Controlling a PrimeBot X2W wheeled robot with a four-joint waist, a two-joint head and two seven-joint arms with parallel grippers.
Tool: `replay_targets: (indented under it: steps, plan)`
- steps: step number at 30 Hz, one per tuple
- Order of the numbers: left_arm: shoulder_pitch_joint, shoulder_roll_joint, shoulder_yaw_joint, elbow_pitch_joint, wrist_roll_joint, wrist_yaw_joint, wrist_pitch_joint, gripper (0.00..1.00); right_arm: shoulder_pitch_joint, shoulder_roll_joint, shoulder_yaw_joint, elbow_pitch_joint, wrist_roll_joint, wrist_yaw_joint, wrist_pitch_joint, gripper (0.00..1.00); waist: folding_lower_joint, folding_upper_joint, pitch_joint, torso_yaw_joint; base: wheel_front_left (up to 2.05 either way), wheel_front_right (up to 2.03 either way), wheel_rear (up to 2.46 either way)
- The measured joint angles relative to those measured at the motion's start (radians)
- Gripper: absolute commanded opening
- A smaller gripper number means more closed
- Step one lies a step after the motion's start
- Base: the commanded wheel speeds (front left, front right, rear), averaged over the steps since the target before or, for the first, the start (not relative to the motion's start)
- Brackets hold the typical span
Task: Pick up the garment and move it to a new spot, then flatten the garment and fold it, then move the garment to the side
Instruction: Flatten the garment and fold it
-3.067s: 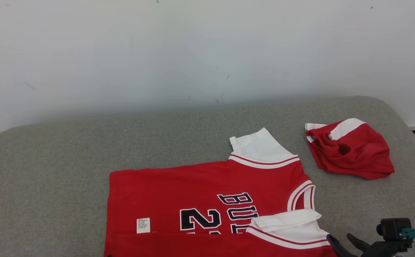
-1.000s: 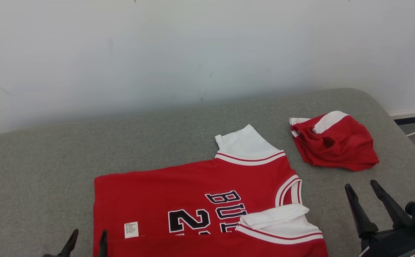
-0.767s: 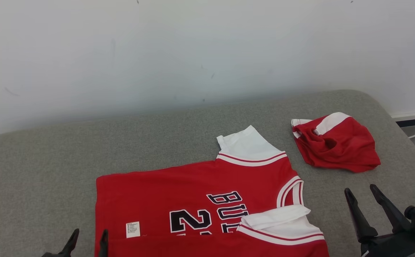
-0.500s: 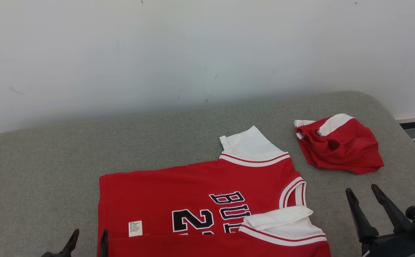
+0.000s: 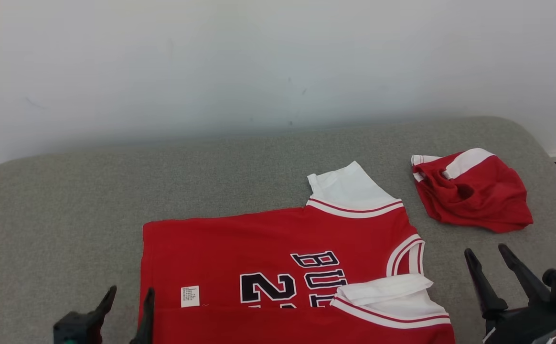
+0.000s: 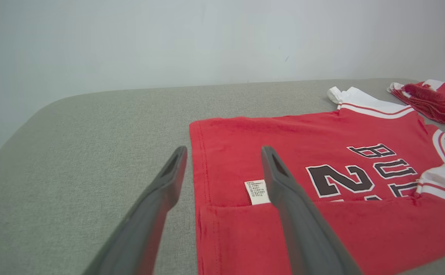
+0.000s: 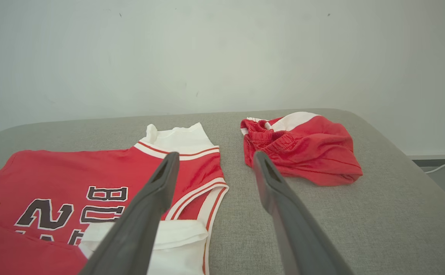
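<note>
Nearest, at the lower left of the head view, the left pincer (image 5: 131,289) has its two dark fingers spread wide and holds nothing. In its wrist view one finger stands over bare grey cloth and the other over the hem end of the red basketball jersey (image 5: 278,248), next to a small white care label (image 5: 190,296). I cannot tell whether either finger touches the fabric.

At the lower right, the right pincer (image 5: 485,249) is likewise open and empty. It is over the grey padded surface (image 5: 68,200), just beside the jersey's shoulder end and apart from it.

The jersey lies flat across the lower middle of the frame, with its hem to the left and its neck to the right. Its near long edge is folded up over the front, hiding the lower part of the black number and letters. A white sleeve (image 5: 388,298) lies on that near fold, and the other sleeve (image 5: 349,191) sticks out from the far edge.

Further back, at the right of the frame, a crumpled pair of red shorts (image 5: 478,200) with white trim lies near the jersey without touching it. Beyond the surface's far edge is a white wall (image 5: 259,62).
</note>
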Motion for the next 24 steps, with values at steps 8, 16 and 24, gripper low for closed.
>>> replay_targets:
  steps: [8,16,24]
  plan:
    - [-0.113,0.004,-0.007,0.059,-0.012,-0.042,0.025,1.0,-0.119,0.002,0.018,0.045,0.004,0.019,0.06,1.0,0.0,0.0,0.037,0.015,0.0,0.0,0.0]
    - [-0.282,-0.019,-0.009,0.156,-0.066,-0.083,0.069,1.0,-0.308,0.012,0.035,0.111,0.01,0.052,0.135,1.0,0.0001,0.0001,0.109,0.028,0.0,0.0,0.0]
    - [-0.411,-0.026,0.009,0.258,-0.079,-0.105,0.105,1.0,-0.511,0.024,0.071,0.213,-0.004,0.089,0.218,1.0,0.0002,0.0001,0.196,0.041,0.0,0.0,0.0]
